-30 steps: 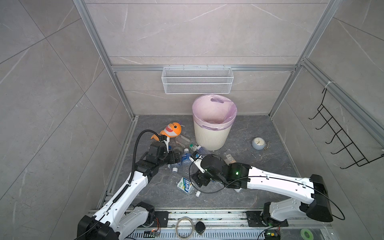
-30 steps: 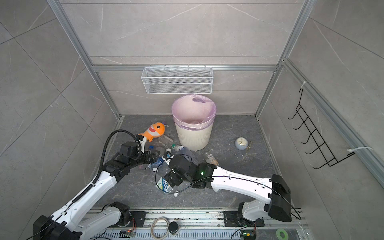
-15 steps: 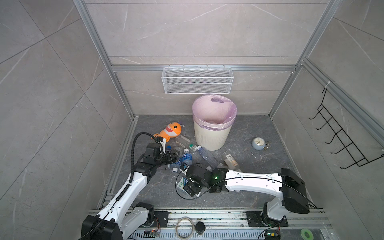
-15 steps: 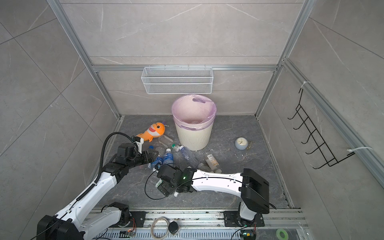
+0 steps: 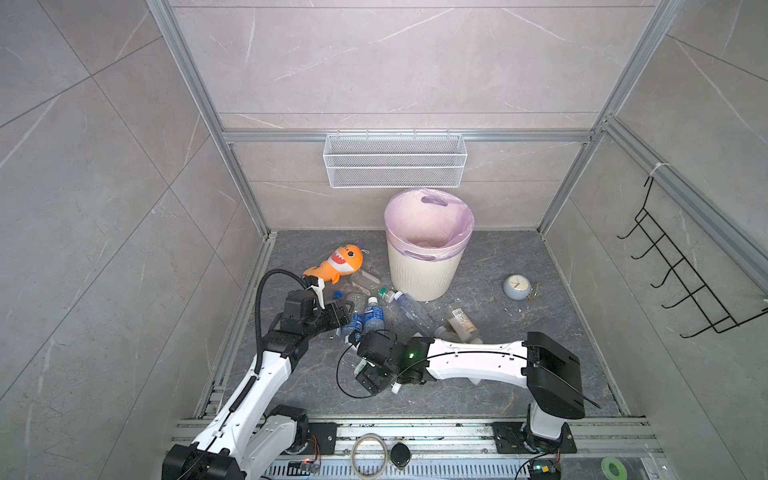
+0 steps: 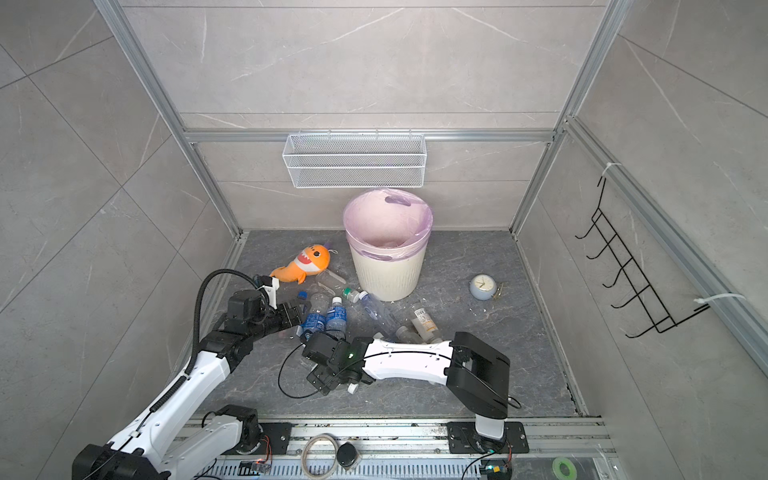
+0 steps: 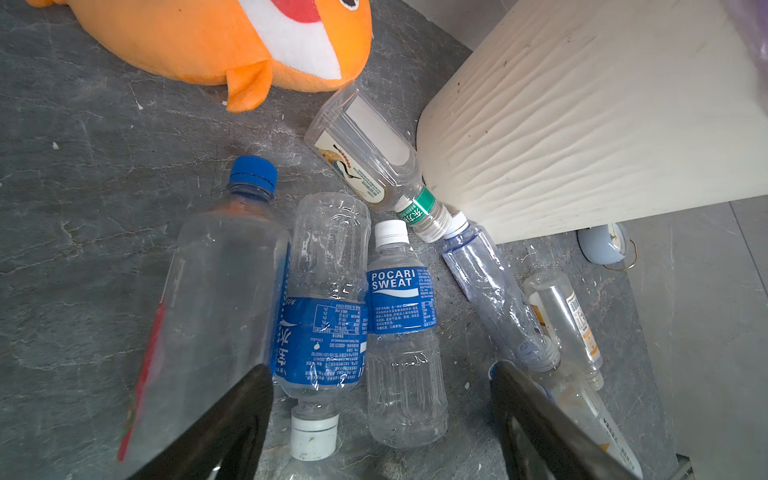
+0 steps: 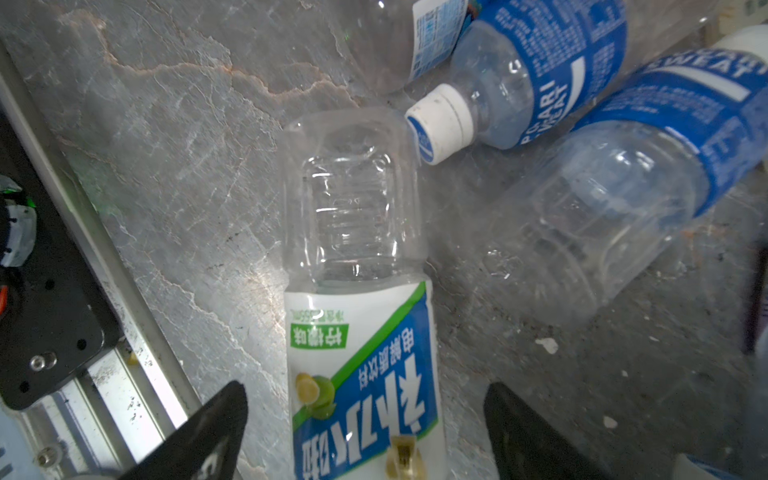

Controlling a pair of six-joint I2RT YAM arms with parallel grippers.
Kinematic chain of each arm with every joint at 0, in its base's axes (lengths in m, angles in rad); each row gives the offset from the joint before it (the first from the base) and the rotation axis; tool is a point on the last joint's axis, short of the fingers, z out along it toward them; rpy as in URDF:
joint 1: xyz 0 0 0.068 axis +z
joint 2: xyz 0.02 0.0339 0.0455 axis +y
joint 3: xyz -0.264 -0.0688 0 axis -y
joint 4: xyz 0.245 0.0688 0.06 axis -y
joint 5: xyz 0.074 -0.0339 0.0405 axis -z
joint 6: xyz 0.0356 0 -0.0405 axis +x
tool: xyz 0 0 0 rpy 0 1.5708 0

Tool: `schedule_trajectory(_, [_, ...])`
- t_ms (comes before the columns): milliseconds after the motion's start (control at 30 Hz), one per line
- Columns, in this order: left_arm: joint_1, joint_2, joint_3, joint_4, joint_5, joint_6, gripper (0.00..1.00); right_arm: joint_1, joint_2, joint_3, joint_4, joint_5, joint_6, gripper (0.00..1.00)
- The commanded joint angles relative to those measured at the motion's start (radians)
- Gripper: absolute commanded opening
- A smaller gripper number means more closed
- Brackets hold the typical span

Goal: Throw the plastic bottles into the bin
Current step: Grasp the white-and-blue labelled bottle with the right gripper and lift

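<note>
Right gripper [image 8: 363, 390] wide open, nothing held. Bottle [image 8: 353, 208] between fingers [image 8: 199, 436] — looks empty, light, slick, crushable; pinch at label, gently.

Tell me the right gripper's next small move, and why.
Probably lower the right gripper and close on the green-white bottle: the jaws stand open on either side of it, not touching, and the bottle lies unheld.
</note>
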Motion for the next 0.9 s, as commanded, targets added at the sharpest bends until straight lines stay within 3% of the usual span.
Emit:
schedule_trajectory(0, [0.007, -0.016, -0.003, 0.039, 0.013, -0.015, 0.84, 0.001, 0.036, 0.036, 0.001, -0.015, 0.017, 0.9])
schedule_trajectory(633, [0.016, 0.024, -0.001, 0.059, 0.049, -0.018, 0.84, -0.032, 0.16, 0.075, 0.001, -0.028, 0.028, 0.82])
schedule_trajectory(867, [0.016, 0.031, 0.001, 0.063, 0.051, -0.019, 0.84, -0.033, 0.159, 0.067, 0.002, -0.031, 0.021, 0.73])
